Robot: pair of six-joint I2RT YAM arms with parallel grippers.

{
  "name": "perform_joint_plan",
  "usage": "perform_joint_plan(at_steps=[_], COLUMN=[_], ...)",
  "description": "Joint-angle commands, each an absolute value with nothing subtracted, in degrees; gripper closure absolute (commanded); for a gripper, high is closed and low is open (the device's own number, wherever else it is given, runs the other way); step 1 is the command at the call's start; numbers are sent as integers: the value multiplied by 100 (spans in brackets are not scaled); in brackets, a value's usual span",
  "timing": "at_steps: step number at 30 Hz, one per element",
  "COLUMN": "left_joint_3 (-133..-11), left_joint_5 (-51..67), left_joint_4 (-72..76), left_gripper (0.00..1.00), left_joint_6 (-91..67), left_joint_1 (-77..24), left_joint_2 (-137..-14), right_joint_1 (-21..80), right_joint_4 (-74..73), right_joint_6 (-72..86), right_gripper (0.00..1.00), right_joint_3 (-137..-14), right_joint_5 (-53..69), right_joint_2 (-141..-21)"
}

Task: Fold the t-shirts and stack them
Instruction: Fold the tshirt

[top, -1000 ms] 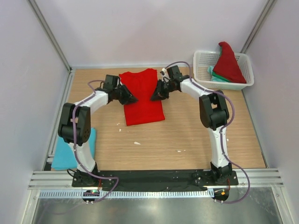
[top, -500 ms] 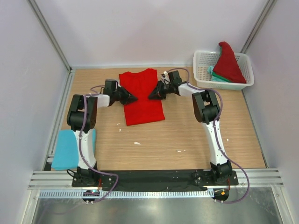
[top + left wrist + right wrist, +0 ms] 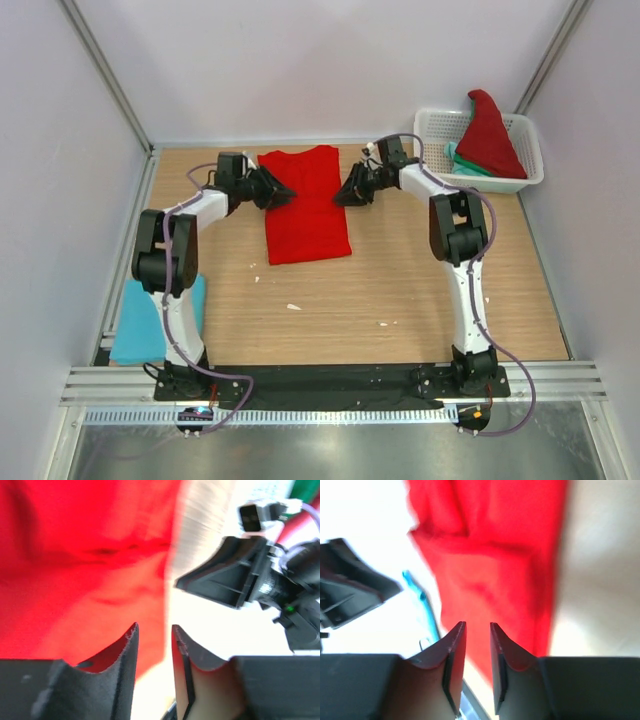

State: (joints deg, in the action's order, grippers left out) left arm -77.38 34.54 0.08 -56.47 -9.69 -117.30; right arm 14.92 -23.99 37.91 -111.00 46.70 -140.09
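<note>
A folded red t-shirt (image 3: 305, 215) is laid flat on the bench (image 3: 420, 290), flanked by the left gripper (image 3: 286, 193) and the right gripper (image 3: 342, 196). Both pairs of jaws are seen slightly parted and empty.

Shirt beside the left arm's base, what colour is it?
The shirt is light blue, clearest in the top view.

red t-shirt (image 3: 305, 205) folded to a long flat strip, far middle of table (image 3: 400, 290); light blue t-shirt (image 3: 160, 318) folded flat, left edge; second red t-shirt (image 3: 488, 130) and teal t-shirt (image 3: 468, 166) heaped in basket (image 3: 430, 150)
</note>
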Motion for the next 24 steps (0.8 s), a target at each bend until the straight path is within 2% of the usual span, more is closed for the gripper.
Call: perform_joint_plan(at_steps=[1, 4, 5, 8, 16, 24], left_joint_3=[-7525, -7050, -6831, -6427, -5600, -4835], left_joint_5=[3673, 3665, 3648, 3743, 3657, 3384], left_joint_4=[-281, -246, -246, -19, 361, 246], left_gripper=[69, 82, 88, 95, 98, 100], left_joint_6=[-5589, -5721, -5730, -5932, -5766, -5537], left_joint_1=[-1291, -1502, -1538, -1556, -1556, -1407], left_joint_2=[-10759, -10538, -10529, -10634, -10819, -10767], right_joint_1=[1713, 2037, 2117, 2372, 2426, 2163], right_joint_4=[-3182, -3234, -3330, -3542, -2174, -1627], right_joint_6=[3235, 2989, 2719, 2426, 2829, 2909], right_gripper=[70, 83, 85, 89, 92, 92], right_joint_3=[-10786, -10275, -10170, -10064, -8931, -7745], right_joint_5=[4886, 5352, 5396, 5528, 6011, 6020], right_joint_2=[-12947, -12815, -12832, -12990, -12999, -12859])
